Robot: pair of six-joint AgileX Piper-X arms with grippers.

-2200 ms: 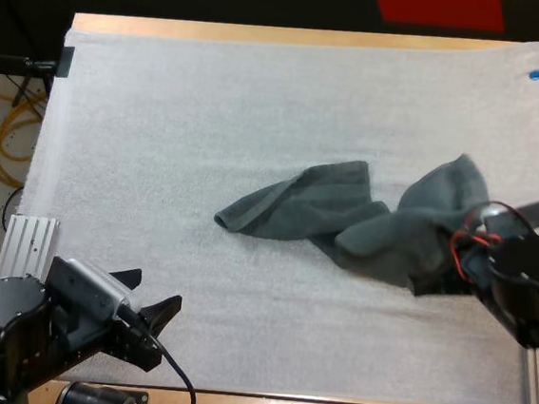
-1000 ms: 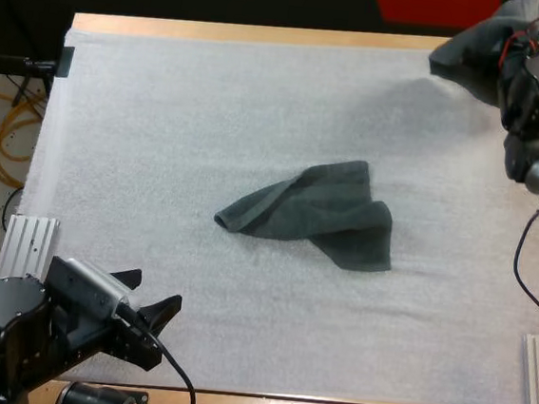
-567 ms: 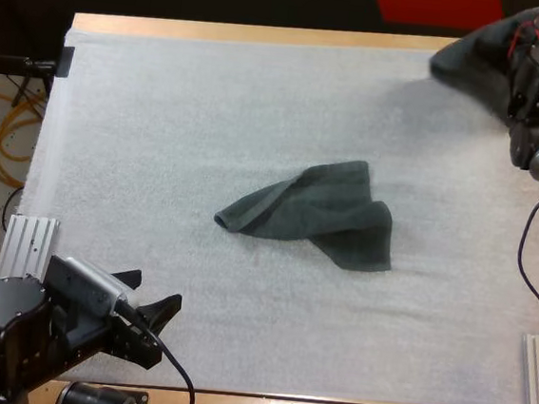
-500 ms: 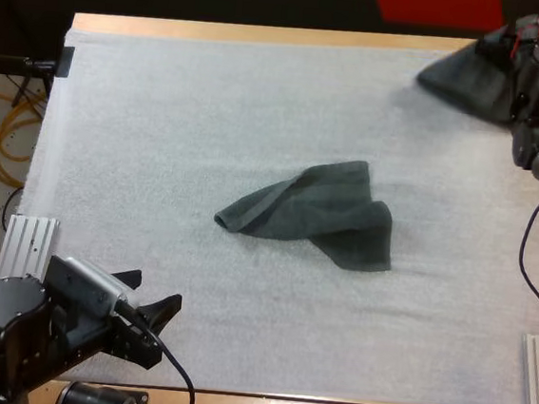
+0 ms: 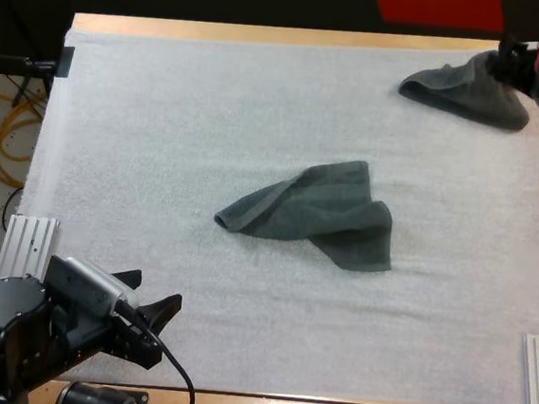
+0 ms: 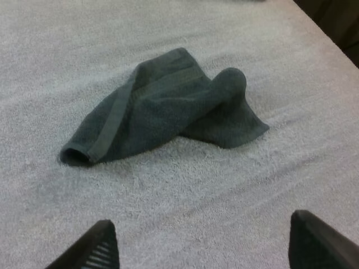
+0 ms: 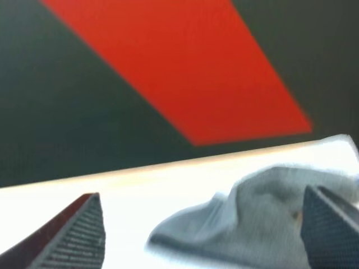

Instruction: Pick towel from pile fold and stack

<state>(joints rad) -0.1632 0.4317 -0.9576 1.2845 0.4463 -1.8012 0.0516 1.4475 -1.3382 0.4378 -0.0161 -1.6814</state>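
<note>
**Lying well apart: two towels on the mat, both grippers spread**

Two dark grey-green towels rest on the white mat [image 5: 211, 110], which covers most of the wooden table [image 5: 266, 36]. The crumpled towel [image 5: 311, 216] sits near the middle of the mat, bunched into a loose fold, with one rolled end pointing toward my left side and a flap lying out toward the near edge. The second towel [image 5: 466, 92] lies at the far right corner of the mat in a low, flattened heap, well apart from the first.

My right gripper [image 7: 202, 213] is at that far corner, just beside the right end of the second towel. The right wrist view shows its black fingers [image 7: 78, 235] standing wide apart, with the towel lying on the mat ahead of them and close to one of them; they do not press on it from both sides, so the gripper holds nothing.

My left gripper [image 5: 154, 286] hangs over the near left part of the mat, well short of the crumpled towel. Its fingers [image 6: 92, 249] are spread wide and clear of any thing, with bare mat between them and the crumpled towel lying farther ahead.
</note>
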